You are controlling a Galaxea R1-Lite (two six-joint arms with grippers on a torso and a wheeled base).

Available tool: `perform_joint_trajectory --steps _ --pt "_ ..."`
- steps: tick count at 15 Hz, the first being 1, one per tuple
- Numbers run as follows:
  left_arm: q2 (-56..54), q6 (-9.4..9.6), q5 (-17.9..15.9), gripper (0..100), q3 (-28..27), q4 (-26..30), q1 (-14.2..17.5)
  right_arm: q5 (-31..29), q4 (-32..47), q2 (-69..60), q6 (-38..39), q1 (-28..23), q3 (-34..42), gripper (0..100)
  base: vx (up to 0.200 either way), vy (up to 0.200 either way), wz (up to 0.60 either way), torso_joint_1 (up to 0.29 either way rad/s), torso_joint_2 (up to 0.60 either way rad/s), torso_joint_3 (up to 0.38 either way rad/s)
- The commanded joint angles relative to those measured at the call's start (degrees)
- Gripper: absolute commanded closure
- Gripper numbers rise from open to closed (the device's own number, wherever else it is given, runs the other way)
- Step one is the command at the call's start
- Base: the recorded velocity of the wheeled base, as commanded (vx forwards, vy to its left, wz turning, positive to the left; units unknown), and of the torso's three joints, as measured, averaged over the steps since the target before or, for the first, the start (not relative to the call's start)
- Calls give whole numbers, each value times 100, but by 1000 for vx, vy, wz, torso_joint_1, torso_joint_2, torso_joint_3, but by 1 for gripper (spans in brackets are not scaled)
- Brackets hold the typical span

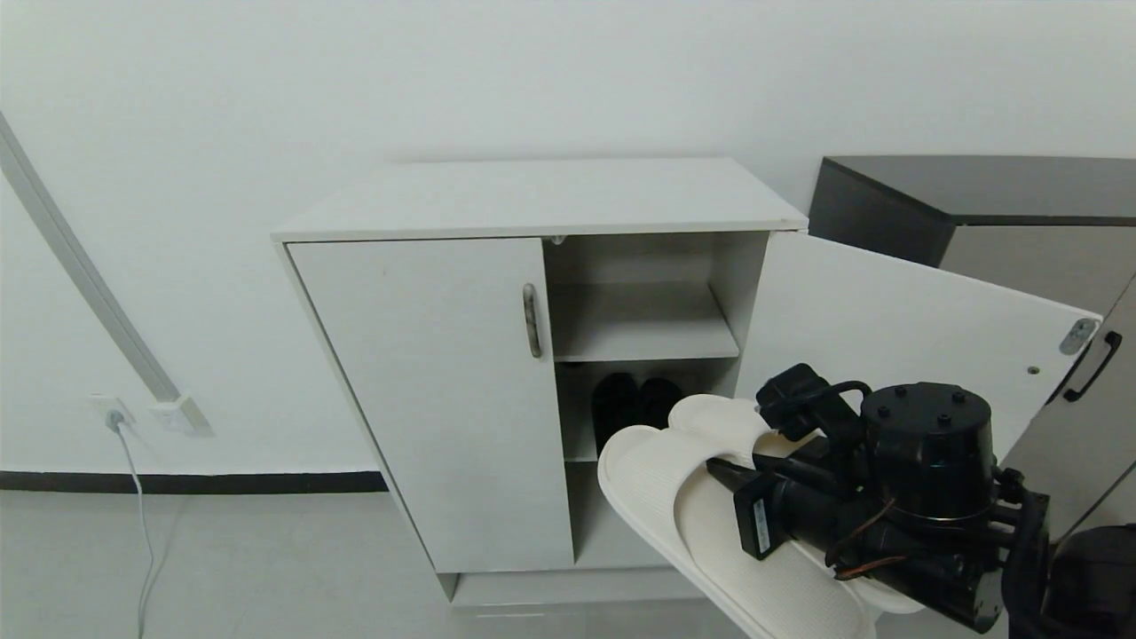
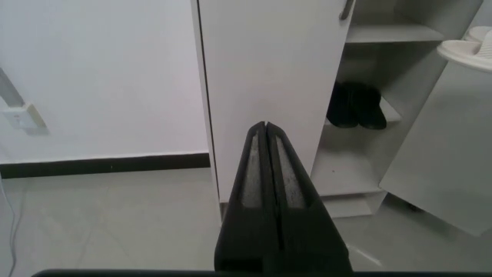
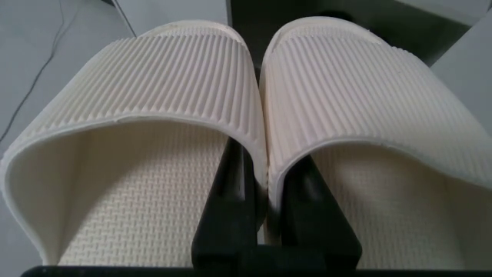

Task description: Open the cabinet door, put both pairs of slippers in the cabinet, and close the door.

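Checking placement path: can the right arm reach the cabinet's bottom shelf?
Likely yes: the right-hand white cabinet door stands open, exposing the bottom shelf; the black slippers sit one shelf up.

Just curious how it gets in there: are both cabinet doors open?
No, the left door sits shut with its handle at the middle, while only the right door is swung out.

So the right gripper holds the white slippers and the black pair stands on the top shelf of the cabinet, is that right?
Not quite: the black pair stands one shelf lower, under the top shelf, as the head view shows. The right gripper does hold the white slippers.
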Motion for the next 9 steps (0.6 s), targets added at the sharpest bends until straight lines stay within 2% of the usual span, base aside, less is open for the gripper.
perform_joint_trajectory --steps 1,5,9 --pt "7 -1 1 100 0 -1 0 -1 -2 3 2 2 6 100 0 0 0 -119 471 344" --pt "7 -1 1 100 0 -1 0 -1 -2 12 2 11 6 100 0 0 0 -101 459 356" --pt "7 -1 1 100 0 -1 0 -1 -2 38 2 38 15 100 0 0 0 -46 446 391"
